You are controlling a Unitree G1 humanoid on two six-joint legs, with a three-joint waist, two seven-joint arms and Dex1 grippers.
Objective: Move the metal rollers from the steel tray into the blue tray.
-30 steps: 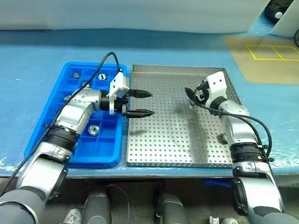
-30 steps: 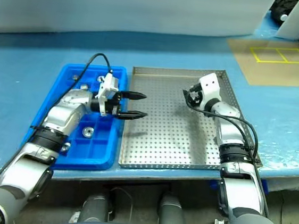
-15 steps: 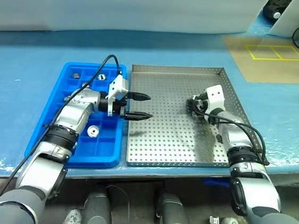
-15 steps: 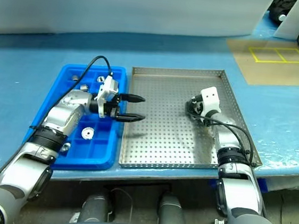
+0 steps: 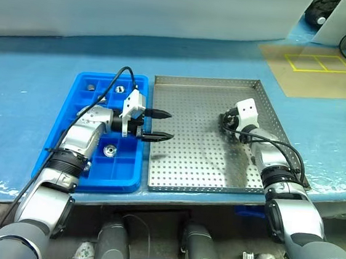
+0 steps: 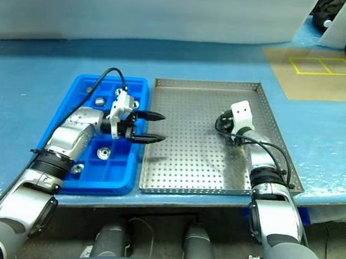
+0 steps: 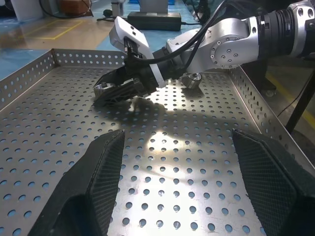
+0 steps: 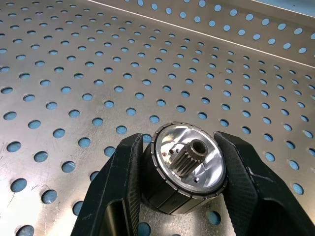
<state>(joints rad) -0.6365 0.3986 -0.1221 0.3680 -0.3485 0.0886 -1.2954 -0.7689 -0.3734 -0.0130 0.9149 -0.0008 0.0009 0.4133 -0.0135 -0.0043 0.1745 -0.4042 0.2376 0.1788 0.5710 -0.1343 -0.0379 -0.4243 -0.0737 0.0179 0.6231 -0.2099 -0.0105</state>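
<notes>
Right wrist view has the right hand [image 8: 183, 206] clamped on a metal roller [image 8: 187, 167], one black finger [image 8: 115, 196] pressing each side, just over the perforated floor of the steel tray [image 8: 74, 73]. From the head views, the left hand [image 5: 158, 125] hovers at the boundary between the trays with its fingers spread apart and nothing between them. Rollers lie in the blue tray [image 5: 77, 95], two near [image 5: 109, 151], three toward the far end [image 5: 119, 89]. Both trays sit side by side on the blue surface [image 5: 30, 71].
</notes>
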